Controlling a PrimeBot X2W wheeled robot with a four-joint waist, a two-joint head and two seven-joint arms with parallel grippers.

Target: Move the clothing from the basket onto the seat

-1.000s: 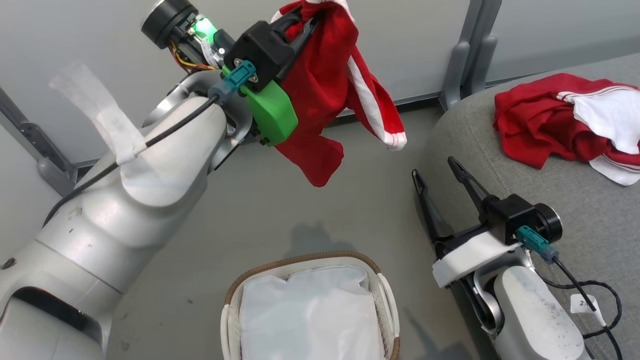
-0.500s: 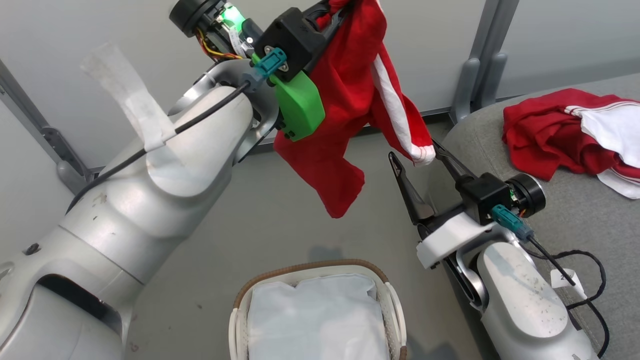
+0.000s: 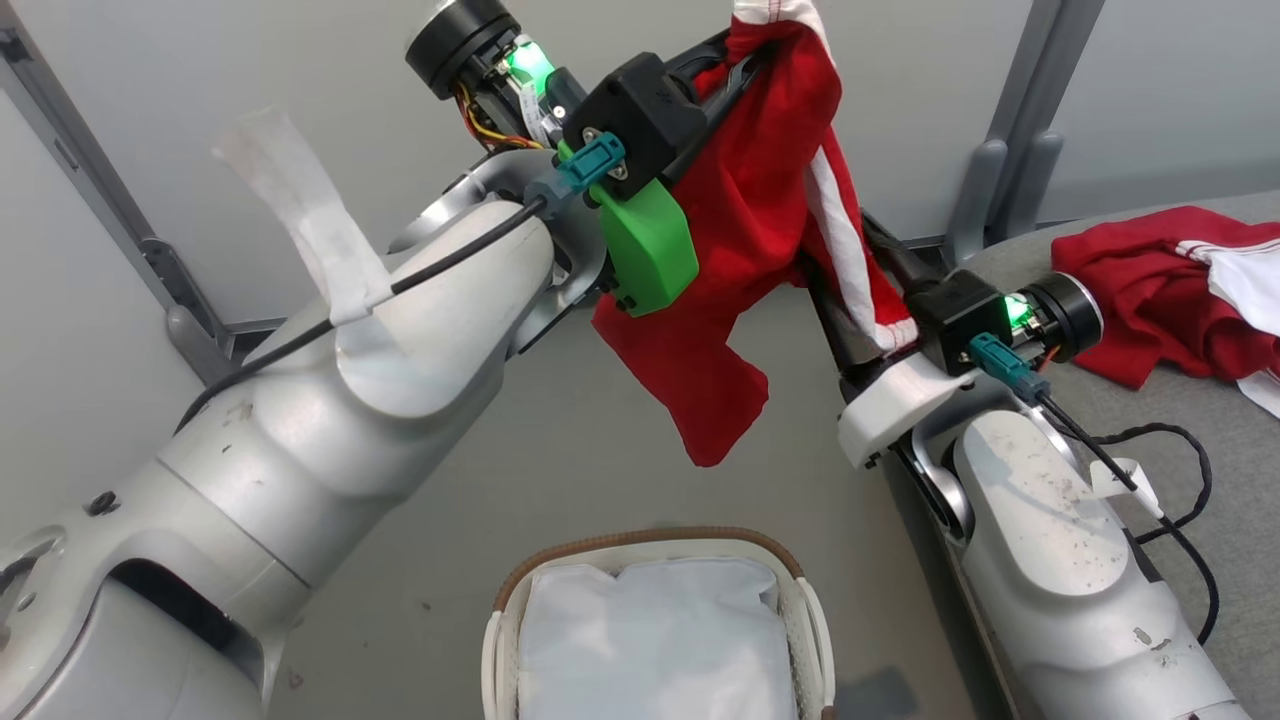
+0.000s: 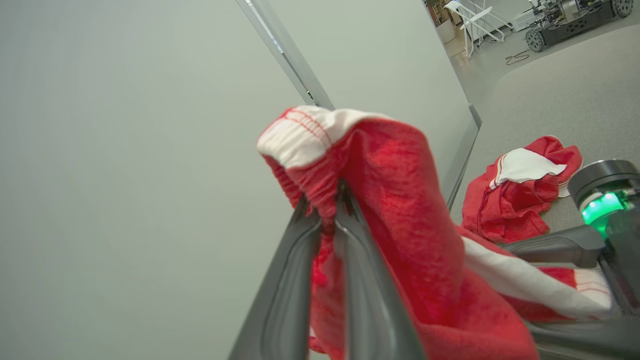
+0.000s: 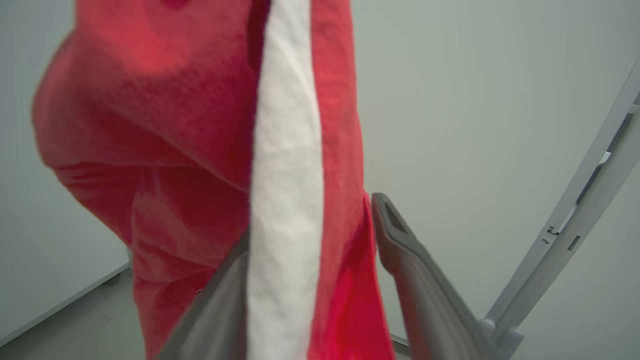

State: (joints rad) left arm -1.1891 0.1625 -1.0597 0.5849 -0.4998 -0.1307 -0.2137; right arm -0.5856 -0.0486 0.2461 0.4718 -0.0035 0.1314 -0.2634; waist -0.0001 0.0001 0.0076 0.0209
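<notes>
The left arm [image 3: 330, 400] reaches up from the lower left of the head view. Its left gripper [image 3: 755, 55] is pinched tight on the white-trimmed top edge of a red shirt [image 3: 750, 200]. In the left wrist view the two fingers [image 4: 295, 280] lie close together with a fold of the cloth bunched between their tips. The shirt hangs free in the air from that grip, well above the floor [image 3: 560, 440], and a white stripe [image 3: 845, 250] runs down its right side.

Below it, at the bottom middle of the head view, stands the basket [image 3: 640, 545]. Inside it lies its white liner [image 3: 650, 640].

To the right of the hanging shirt, the right gripper [image 5: 315, 225] points up at the cloth with its jaws apart. In the right wrist view the striped part of the shirt hangs between the two fingers: one finger [image 5: 410, 270] stands clear at the cloth's right edge, and the other is partly hidden behind the fabric. Whether either finger presses on the cloth cannot be told.

Farther right is the seat [image 3: 1240, 500]. A second red shirt [image 3: 1130, 300] with white parts lies crumpled on it, near the back edge. A grey metal post [image 3: 1010, 170] stands against the wall behind.
</notes>
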